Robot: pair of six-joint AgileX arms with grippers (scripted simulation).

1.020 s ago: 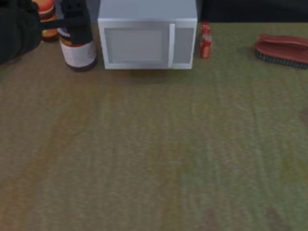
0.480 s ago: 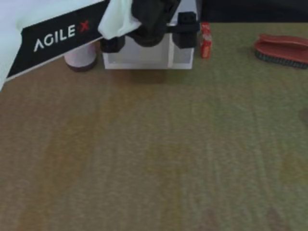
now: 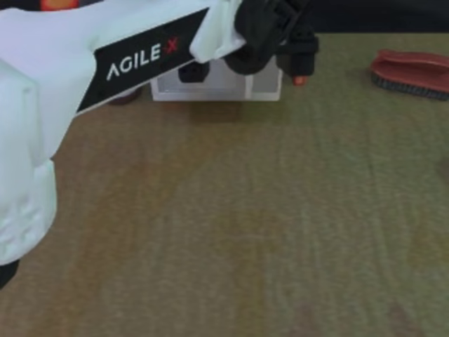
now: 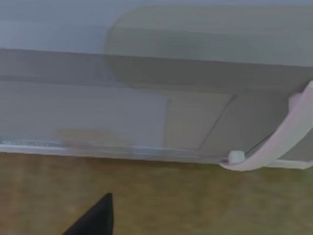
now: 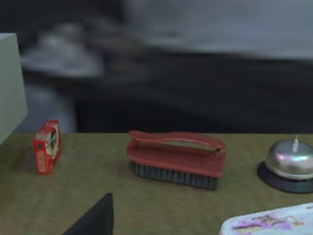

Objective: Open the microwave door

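At the far edge of the tabletop [image 3: 231,225], left of centre, sits the microwave [image 3: 210,83], mostly covered in the top view by the left arm [image 3: 105,63], which reaches in from the left side. The left gripper [image 3: 280,42] is over the microwave's right front part, near the control strip; can't tell if its fingers are open or closed, only one dark fingertip [image 4: 95,220] shows in the left wrist view. That view is close on the microwave door [image 4: 122,117]: grey window, pale curved handle [image 4: 283,142] at one edge, door looks flush with the body, tabletop below it. A small red box [image 5: 46,147] stands just right of the microwave, partly hidden by the gripper in the top view. A red brush [image 3: 412,72] lies well to the right at the far edge. The right wrist view shows the red box, the brush, a silver bell [image 5: 291,164] beside the brush and a corner of a pale printed thing [image 5: 269,226]. Right gripper: one dark fingertip [image 5: 95,220] visible in its wrist view, state can't be told; the arm is outside the top view.
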